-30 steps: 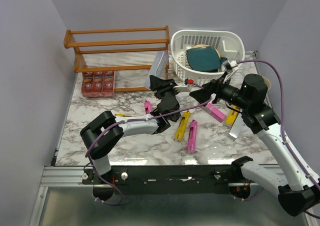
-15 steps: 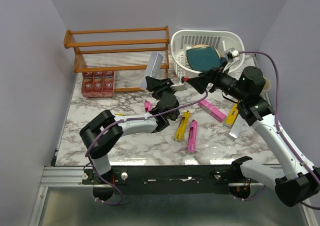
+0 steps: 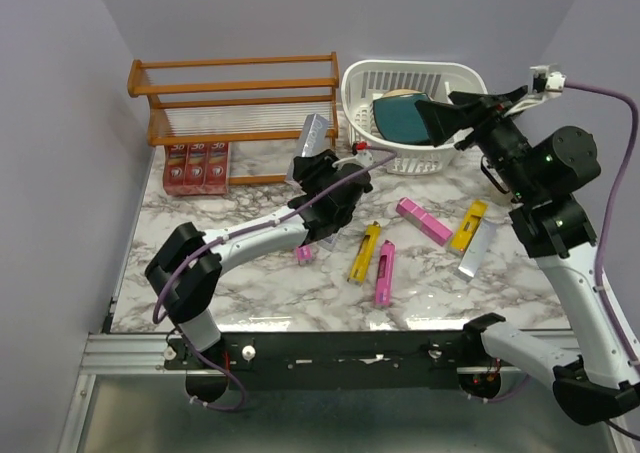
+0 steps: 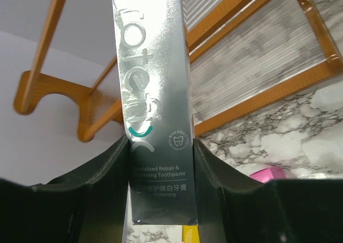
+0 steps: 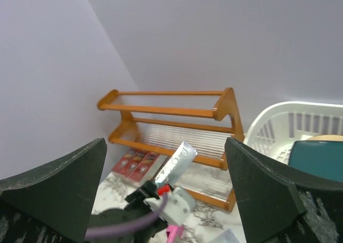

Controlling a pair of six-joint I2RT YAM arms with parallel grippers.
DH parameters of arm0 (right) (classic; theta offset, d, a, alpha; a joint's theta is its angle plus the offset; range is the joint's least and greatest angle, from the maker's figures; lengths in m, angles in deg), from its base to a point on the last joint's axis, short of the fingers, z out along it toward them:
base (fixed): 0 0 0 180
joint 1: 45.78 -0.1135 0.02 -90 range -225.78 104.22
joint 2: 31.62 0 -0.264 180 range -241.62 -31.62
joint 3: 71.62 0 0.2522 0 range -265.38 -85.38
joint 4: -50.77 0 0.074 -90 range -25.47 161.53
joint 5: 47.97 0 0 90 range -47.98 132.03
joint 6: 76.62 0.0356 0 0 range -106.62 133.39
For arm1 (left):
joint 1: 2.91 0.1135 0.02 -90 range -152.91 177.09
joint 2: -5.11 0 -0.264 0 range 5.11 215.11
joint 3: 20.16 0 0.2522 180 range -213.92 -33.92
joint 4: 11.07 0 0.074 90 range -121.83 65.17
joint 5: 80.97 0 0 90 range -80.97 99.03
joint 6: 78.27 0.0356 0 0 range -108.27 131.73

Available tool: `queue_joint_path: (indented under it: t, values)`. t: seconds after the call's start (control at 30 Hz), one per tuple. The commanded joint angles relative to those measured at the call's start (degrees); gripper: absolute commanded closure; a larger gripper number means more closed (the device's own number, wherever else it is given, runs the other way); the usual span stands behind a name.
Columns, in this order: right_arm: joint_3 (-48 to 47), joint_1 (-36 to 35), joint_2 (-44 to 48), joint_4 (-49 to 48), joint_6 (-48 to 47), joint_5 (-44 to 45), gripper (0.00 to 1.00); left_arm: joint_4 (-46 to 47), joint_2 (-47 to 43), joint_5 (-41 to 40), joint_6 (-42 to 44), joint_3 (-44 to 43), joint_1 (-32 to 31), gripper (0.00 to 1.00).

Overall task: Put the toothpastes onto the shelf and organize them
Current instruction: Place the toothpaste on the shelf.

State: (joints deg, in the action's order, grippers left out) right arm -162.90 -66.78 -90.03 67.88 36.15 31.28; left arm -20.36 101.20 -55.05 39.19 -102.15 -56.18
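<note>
On the near part of the marble surface (image 3: 250,283), 8 toothpastes lie loose. They are a small pink one (image 3: 304,255), a yellow and a silver beside or under the left forearm, a yellow (image 3: 364,252) and a magenta (image 3: 384,272) side by side, and another magenta (image 3: 424,221), yellow (image 3: 468,225) and silver (image 3: 477,249) further right.

Beyond them the left claw (image 3: 320,168) pinches the lower end of a silver carton (image 4: 153,93), which stands nearly upright with its top tipped toward the shelf (image 3: 240,85). In the last second this arm has barely moved the carton, which stays near the right end of the lower, clear-slatted tier. The carton is in front of the tier, not yet on it.

Over that second the right claw (image 3: 452,111) has lifted away from the middle of the surface. It now hangs high over the white basket (image 3: 420,73), its fingers spread wide with nothing between them. The left arm therefore has the carton to itself, and its path to the shelf looks free.

At the far left, 3 red cartons (image 3: 196,165) lie side by side at the foot of the shelf. The task looks well short of half done. The next step is probably to set the silver carton in.
</note>
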Motion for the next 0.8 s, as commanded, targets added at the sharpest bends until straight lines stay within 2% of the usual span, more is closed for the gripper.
queue_joint_path:
  t: [0.0,0.13,0.33,0.6,0.77]
  values:
    - [5.34,0.16,6.63,4.64,-3.6,9.51,0.0,-17.38,-5.82,10.71,-20.41,-5.51,3.52,0.7]
    - [14.48,0.08,13.49,3.94,-1.94,10.3,0.0,-26.69,-9.08,20.02,-29.46,-8.76,8.27,0.7]
    - [29.33,0.08,19.91,1.14,-1.32,8.11,0.0,-31.97,-15.49,30.93,-36.41,-9.29,17.67,0.69]
    - [40.42,0.08,19.92,-6.95,-2.98,5.03,0.0,-36.11,-19.98,40.16,-37.83,-9.73,34.98,0.68]
    - [43.5,-2.55,21.49,-9.51,-3.69,9.49,0.0,-41.73,-17.18,47.54,-37.22,-13.77,45.44,0.65]
